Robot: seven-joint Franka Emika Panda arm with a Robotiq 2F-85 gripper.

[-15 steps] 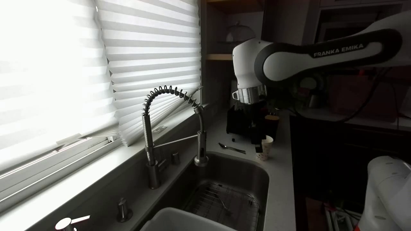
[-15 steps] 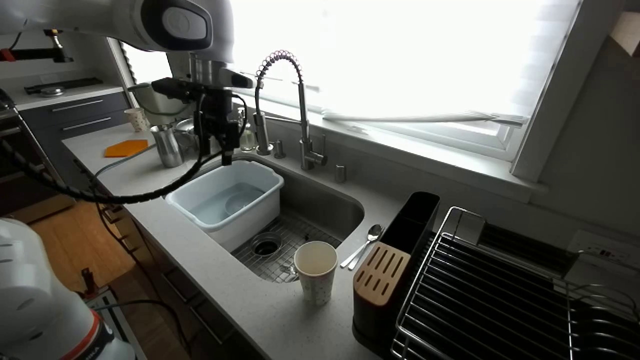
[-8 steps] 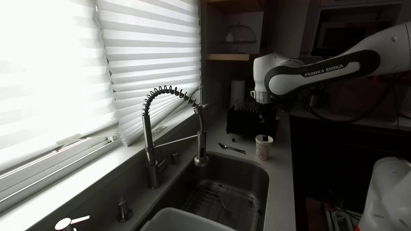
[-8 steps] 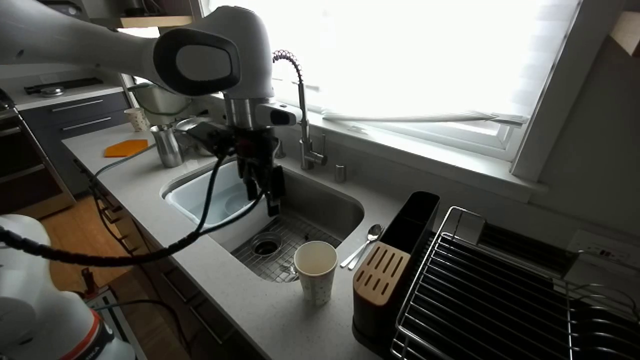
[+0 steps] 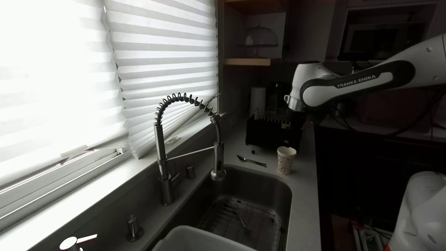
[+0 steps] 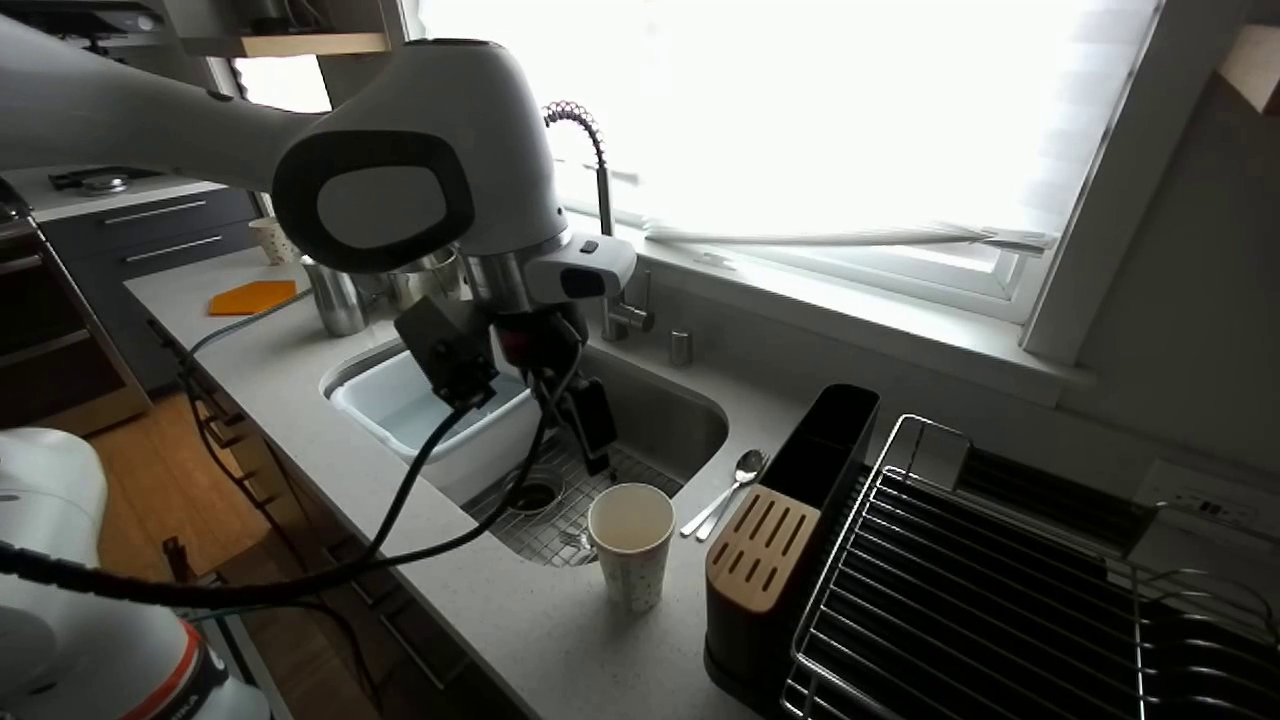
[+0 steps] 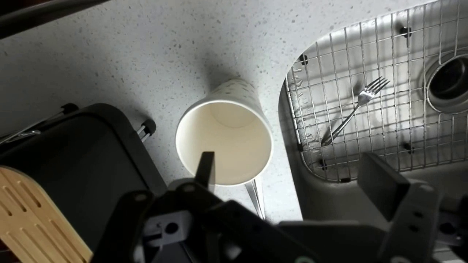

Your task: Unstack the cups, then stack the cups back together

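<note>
A cream-white tapered paper cup (image 5: 286,163) with small specks stands upright on the counter by the sink corner. It also shows in an exterior view (image 6: 632,565) and, from above, in the wrist view (image 7: 234,146), with an empty inside. Only one rim shows; I cannot tell whether a second cup is nested in it. A similar cup (image 6: 272,240) stands at the counter's far end. My gripper (image 6: 592,440) is tilted above the sink, close to the nearer cup. In the wrist view the gripper (image 7: 292,166) is open and empty, one finger overlapping the cup's mouth.
A black holder with a slotted wooden top (image 6: 765,545) and a wire dish rack (image 6: 960,580) stand beside the cup. Spoon and fork (image 6: 730,490) lie nearby. The sink holds a white tub (image 6: 480,450) and a loose fork (image 7: 356,109). The coiled faucet (image 5: 160,146) rises behind.
The gripper has moved from above the tub toward the nearer cup, come lower and tilted. The cups have not moved.
</note>
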